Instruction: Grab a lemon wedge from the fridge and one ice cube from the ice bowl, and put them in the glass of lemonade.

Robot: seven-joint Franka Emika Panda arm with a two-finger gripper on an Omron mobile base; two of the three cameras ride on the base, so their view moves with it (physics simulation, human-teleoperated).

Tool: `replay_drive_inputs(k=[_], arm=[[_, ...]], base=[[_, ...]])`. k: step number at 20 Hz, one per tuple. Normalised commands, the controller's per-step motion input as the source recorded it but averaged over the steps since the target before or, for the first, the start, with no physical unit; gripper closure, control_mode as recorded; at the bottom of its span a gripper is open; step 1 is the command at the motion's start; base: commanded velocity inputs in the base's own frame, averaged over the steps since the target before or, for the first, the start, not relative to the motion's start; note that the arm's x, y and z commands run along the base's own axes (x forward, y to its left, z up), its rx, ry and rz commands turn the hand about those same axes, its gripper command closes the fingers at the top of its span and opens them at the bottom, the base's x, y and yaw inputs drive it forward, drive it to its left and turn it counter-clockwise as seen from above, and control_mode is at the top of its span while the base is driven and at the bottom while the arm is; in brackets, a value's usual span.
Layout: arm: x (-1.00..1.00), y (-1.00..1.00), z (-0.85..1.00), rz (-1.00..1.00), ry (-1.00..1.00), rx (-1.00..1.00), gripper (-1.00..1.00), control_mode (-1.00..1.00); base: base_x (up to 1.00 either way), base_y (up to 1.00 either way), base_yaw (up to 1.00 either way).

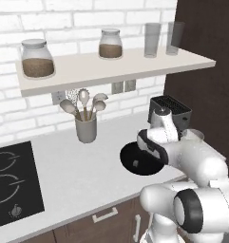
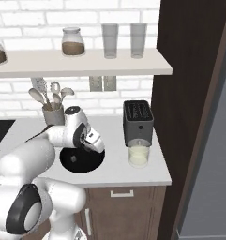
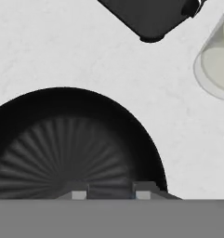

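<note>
Since the arm is bent low over the tabletop (image 1: 73, 166), we take the ice-cube step to be the one in hand. The wall shelf (image 1: 111, 66) keeps the two jars and the two tall narrow glasses up out of the work area. The black cooktop (image 1: 11, 180) lies well apart at the left. A dark toaster (image 2: 138, 123) stands against the back, close to the brown cabinet side. The ice bowl (image 2: 67, 165) sits on the tabletop directly below the hand, near the front edge where it is easy to reach. The glass of lemonade (image 2: 138, 154) stands just in front of the toaster and near the bowl on its right, which should make the carry a short one. The end effector (image 3: 110, 194) points down into the bowl, its fingertips (image 3: 78, 195) at a narrow gap. Nothing shows between them, so nothing is gripped. One ice cube (image 1: 135, 164) rests loose on the bowl floor, apart from the hand. The lemon wedge we could not locate in the glass or on the tabletop. No brand, label or writing can be read on any item.
</note>
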Motion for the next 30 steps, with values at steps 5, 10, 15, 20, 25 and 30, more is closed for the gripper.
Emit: replay_drive_inputs(k=[5, 10, 15, 20, 25, 30], arm=[[-0.24, -0.81, 0.46, 0.00, -0.01, -0.04, 1.00, -1.00], [0.00, -0.52, 0.60, 0.07, 0.00, -0.15, 1.00, -1.00], [0.00, -0.45, 0.48, 0.07, 0.03, -0.18, 1.00, -1.00], [0.15, -0.63, 0.19, 0.04, 0.07, -0.13, 1.00, -1.00], [0.51, -0.65, 0.02, 0.01, 0.18, -0.08, 1.00, -1.00], [0.65, -0.31, 0.00, 0.01, 0.29, -0.04, 1.00, -1.00]], base=[[0.00, 0.00, 0.00], [0.00, 0.00, 0.00], [0.00, 0.00, 0.00], [0.00, 0.00, 0.00], [0.00, 0.00, 0.00], [0.00, 0.00, 0.00]])
